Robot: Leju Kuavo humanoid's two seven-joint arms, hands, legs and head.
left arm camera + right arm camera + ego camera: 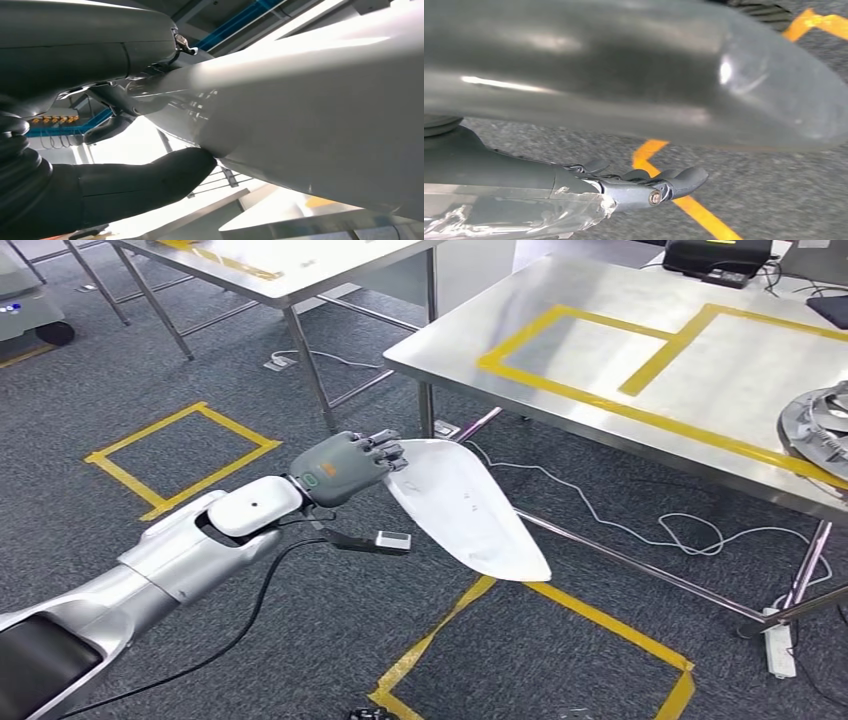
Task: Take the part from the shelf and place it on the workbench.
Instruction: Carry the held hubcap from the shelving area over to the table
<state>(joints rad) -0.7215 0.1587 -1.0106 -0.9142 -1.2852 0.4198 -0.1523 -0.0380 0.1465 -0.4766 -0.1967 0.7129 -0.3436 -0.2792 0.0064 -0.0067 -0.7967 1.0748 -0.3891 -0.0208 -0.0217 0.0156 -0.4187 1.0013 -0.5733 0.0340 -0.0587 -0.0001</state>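
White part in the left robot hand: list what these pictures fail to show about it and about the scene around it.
- Left wrist view: the white part runs off the frame edge; its far end is cut off.
- Head view: the left robot hand covers the gripped end of the part.
- Head view: the metal disc on the workbench is cut by the right edge.
- Right wrist view: the large shape at the top is blurred; it hides part of the floor.

Floor and tables beyond the hand

A white cable [640, 525] is trailing over the grey carpet [80, 400] past the hand, running toward a power strip [780, 645]. Yellow tape squares [180, 455] are lying on the floor either side of the hand, and a second steel table [300, 270] is standing farther off.
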